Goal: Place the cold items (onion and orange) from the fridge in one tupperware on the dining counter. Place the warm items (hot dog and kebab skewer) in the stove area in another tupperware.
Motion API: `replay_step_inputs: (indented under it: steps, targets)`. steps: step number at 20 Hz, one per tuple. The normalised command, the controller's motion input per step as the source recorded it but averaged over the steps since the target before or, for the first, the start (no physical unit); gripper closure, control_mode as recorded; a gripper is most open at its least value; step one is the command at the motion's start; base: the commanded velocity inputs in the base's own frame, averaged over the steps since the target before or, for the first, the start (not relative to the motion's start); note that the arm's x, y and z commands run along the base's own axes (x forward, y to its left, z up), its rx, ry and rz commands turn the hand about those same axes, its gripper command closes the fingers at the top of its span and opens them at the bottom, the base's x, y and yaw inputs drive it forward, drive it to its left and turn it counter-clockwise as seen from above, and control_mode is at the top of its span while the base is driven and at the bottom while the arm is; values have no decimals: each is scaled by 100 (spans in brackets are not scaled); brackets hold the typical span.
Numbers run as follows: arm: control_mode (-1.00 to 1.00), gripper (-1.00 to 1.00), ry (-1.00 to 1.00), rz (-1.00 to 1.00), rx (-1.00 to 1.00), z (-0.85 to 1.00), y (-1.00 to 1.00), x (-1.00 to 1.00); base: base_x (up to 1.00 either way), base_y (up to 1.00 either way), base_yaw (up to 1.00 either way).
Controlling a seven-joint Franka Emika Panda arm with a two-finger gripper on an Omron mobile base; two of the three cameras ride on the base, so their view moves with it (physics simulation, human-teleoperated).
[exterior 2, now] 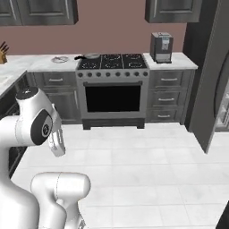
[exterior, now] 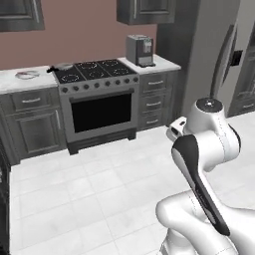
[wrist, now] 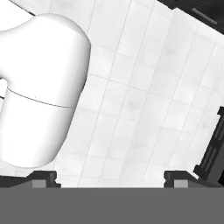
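My gripper (wrist: 112, 178) points down at the white tiled floor, its two dark fingertips (wrist: 43, 179) far apart with nothing between them, so it is open. The arm (exterior: 206, 144) is folded up over the base in the middle of the kitchen. The stove (exterior: 94, 72) stands across the floor with a small pan (exterior: 62, 66) at its left rear. A plate (exterior: 27, 74) lies on the counter to its left, its contents too small to tell. The fridge (exterior: 234, 60) rises at the right. Onion, orange, hot dog, kebab skewer and tupperware are out of view.
A coffee machine (exterior: 140, 50) sits on the counter right of the stove. Grey drawers and cabinets (exterior 2: 167, 96) line the wall. A dark fridge door (exterior 2: 208, 89) juts out at the right. A knife block (exterior 2: 3, 53) stands far left. Open floor (exterior 2: 134, 161) lies between base and stove.
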Motion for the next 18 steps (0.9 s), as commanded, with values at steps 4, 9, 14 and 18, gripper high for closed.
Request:
replay_step_inputs:
  steps: [4, 9, 14, 18]
  targets:
    - [100, -100, 0, 0, 0, 0, 0, 0, 88, 70, -5]
    - [100, -100, 0, 0, 0, 0, 0, 0, 76, 74, -9]
    - [100, -100, 0, 0, 0, 0, 0, 0, 54, 84, -13]
    - [100, -100, 0, 0, 0, 0, 0, 0, 52, 90, -14]
